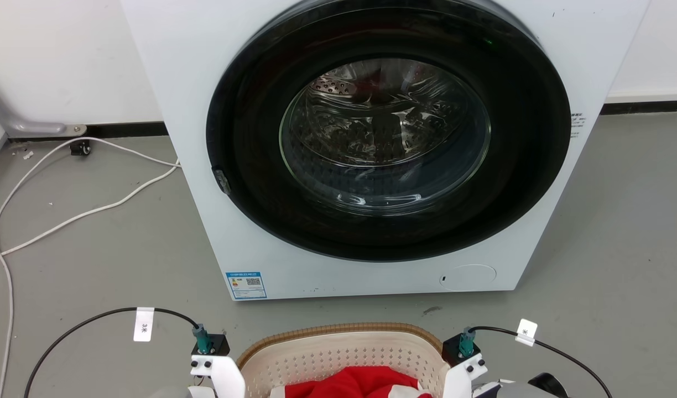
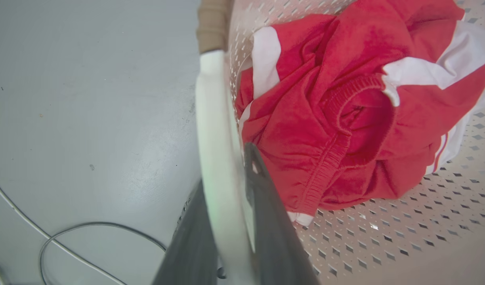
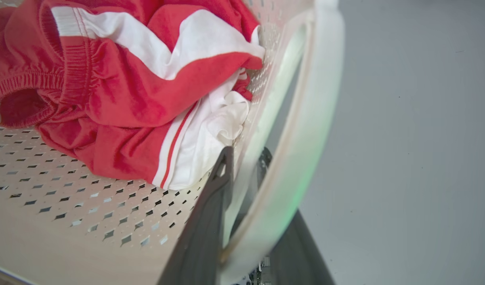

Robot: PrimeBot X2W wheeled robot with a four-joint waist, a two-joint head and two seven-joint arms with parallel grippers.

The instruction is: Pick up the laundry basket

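The laundry basket (image 1: 338,331), cream with perforated walls and a tan woven rim, sits on the floor at the bottom centre of the head view, just in front of the washer. It holds a crumpled red and white garment (image 2: 345,118). In the left wrist view my left gripper (image 2: 224,170) has one dark finger on each side of the basket's white side handle (image 2: 212,130), shut on it. In the right wrist view my right gripper (image 3: 246,154) clasps the opposite white handle (image 3: 306,118) the same way. Both wrists flank the basket in the head view.
A white front-loading washer (image 1: 206,232) with its round dark door (image 1: 388,132) shut stands right behind the basket. White cables (image 1: 95,210) trail over the grey floor to the left. Black cables (image 1: 84,326) loop from my wrists.
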